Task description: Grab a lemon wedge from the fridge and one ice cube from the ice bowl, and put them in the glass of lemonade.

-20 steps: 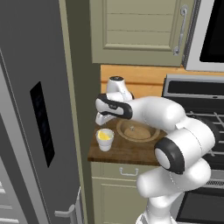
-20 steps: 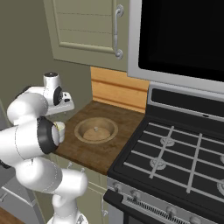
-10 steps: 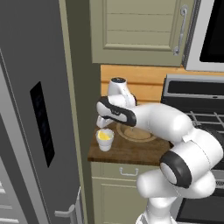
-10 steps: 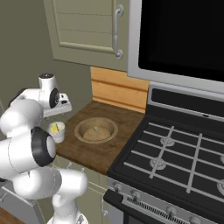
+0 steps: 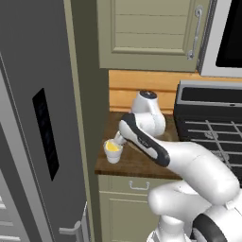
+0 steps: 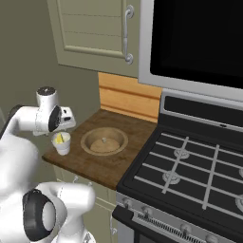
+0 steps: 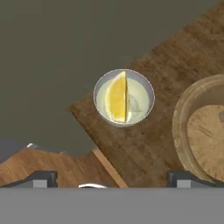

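At the far left of the left base view stands the fridge (image 5: 38,123), tall and grey, with a dark panel (image 5: 46,133) set into its door, which stands open. Just right of it a wooden counter (image 5: 137,163) begins, and near the counter's front left corner sits the glass of lemonade (image 5: 113,151), upright, with the lemon wedge (image 5: 112,147) showing yellow inside it. The white arm bends over the counter behind the glass, and the hand hangs above it.

From the hand view, looking straight down, the glass (image 7: 124,97) sits close to the counter's corner, and the wedge (image 7: 117,97) rests in the pale liquid, its rind curving to one side. A faint pale shape lies beside it in the drink; what it is cannot be told. The gripper (image 7: 111,177) is spread wide, its two dark fingertips (image 7: 41,178) far apart at the bottom, with nothing between them.

To the right of the glass, near but not touching, is the ice bowl (image 7: 186,131), wide, shallow and brownish with a pale rim. In the right base view the bowl (image 6: 104,140) sits mid-counter with one small pale lump at its centre, and the glass (image 6: 61,143) stands on its left. Further right is the black stove (image 6: 190,166) with grates, and beige-green cabinets (image 6: 95,33) hang above.
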You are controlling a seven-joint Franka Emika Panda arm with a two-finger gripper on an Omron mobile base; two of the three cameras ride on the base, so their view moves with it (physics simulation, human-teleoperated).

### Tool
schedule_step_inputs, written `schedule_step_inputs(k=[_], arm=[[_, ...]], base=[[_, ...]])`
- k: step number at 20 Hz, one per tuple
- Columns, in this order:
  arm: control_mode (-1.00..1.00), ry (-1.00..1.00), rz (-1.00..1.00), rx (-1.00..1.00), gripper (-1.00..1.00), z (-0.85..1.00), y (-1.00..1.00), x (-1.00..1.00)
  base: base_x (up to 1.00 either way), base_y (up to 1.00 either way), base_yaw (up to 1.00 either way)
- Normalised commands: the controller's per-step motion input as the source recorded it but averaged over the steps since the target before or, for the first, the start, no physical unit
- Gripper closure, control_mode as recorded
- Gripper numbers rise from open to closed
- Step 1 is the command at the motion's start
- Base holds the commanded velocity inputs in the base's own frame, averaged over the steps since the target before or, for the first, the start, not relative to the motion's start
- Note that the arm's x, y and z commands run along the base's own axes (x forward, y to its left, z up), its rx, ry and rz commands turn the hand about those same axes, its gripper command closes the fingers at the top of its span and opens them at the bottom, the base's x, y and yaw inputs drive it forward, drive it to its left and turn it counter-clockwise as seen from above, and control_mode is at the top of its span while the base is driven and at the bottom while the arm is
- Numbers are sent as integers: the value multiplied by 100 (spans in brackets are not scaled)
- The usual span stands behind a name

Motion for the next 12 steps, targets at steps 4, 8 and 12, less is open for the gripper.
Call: schedule_step_inputs(k=[4,8,12], arm=[[-100,-7,-7,15,-100,33,-46,-65],[-100,-5,-10,13,-100,26,-41,-65],[-100,0,-8,13,-100,30,-54,-41]], base=[[0,0,0],[0,0,0],[0,0,0]])
